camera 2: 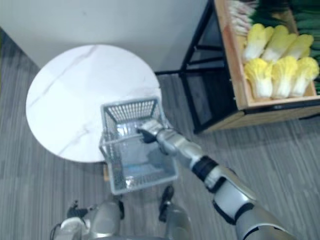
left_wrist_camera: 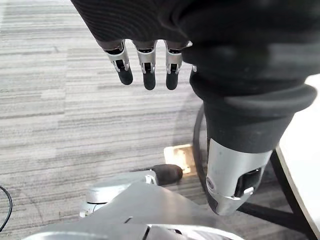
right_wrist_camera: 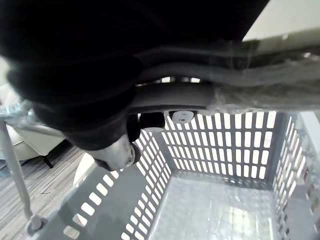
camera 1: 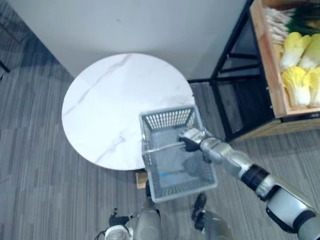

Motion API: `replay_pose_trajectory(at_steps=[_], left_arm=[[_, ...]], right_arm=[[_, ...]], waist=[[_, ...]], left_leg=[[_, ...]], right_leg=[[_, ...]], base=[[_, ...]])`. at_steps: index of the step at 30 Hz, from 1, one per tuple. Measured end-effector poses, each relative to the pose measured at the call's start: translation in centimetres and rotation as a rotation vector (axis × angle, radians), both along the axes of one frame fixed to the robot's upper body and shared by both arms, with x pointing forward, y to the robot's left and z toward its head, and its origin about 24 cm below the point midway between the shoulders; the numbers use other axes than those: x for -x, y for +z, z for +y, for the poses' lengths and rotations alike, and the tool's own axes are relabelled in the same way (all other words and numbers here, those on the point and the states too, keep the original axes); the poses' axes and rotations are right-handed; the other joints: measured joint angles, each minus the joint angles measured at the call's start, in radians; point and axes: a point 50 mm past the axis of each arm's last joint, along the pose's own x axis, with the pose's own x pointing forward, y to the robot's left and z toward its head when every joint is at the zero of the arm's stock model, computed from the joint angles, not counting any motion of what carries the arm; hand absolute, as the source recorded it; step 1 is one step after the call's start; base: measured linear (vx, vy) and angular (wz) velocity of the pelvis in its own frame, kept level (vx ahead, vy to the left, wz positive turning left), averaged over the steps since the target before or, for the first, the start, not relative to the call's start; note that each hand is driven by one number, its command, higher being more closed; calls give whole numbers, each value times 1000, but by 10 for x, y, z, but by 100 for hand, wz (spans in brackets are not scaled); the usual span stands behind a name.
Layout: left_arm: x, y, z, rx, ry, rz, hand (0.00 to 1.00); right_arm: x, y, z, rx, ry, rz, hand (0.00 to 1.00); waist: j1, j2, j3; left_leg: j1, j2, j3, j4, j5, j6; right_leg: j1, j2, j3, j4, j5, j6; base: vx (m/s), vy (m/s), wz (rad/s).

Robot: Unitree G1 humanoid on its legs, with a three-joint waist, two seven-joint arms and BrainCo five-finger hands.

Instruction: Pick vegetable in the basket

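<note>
A grey plastic basket hangs by the near right edge of the round table, most of it out past the rim. My right hand is shut on its grey handle, fingers curled over the bar. The basket's slotted walls and bare bottom show in the right wrist view. Yellow-white cabbages lie in a wooden crate at the far right, well away from the hand. My left hand hangs low over the floor with its fingers straight, holding nothing.
The white marble table stands in front against a pale wall. A black metal rack carries the crate, with pale leeks behind the cabbages. Grey striped carpet lies around the table.
</note>
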Motion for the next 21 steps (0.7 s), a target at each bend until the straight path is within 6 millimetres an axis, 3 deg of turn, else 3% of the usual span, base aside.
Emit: replay_pose_trajectory(at_steps=[2,7,12,19,21], left_arm=[[12,-3,2,-8,-10,35,0],[25,-7,2,-4,-26,80,0],[32,-9,0,16,-28,103,0],[47,-14,-10,37,-59,150,0],[52,-15,-12,47,-62,160,0]], right_arm=[[5,-1,-6,5,4,3,100],[18,-14,-24,9,-12,39,100],[29,-24,-44,18,-44,72,100],[53,-47,-109,-27,-263,151,100],[67,-50,-142,-57,-393,152,100]], waist=[[-26,-3,-31],[-35,2,-96],[-57,21,-123],[-79,62,-155],[-88,70,-160]], left_leg=[[20,4,15,-1,-7,2],[53,7,43,0,-24,0],[62,2,43,1,-31,9],[115,-12,40,1,-49,24],[127,-25,42,1,-56,28]], right_leg=[[19,6,12,-17,4,7],[47,16,37,-55,12,17],[81,18,36,-97,36,16],[142,12,32,-120,40,19],[149,3,32,-113,38,21]], base=[[30,-4,-18],[58,-2,-16],[82,5,-1],[52,11,1],[9,39,-1]])
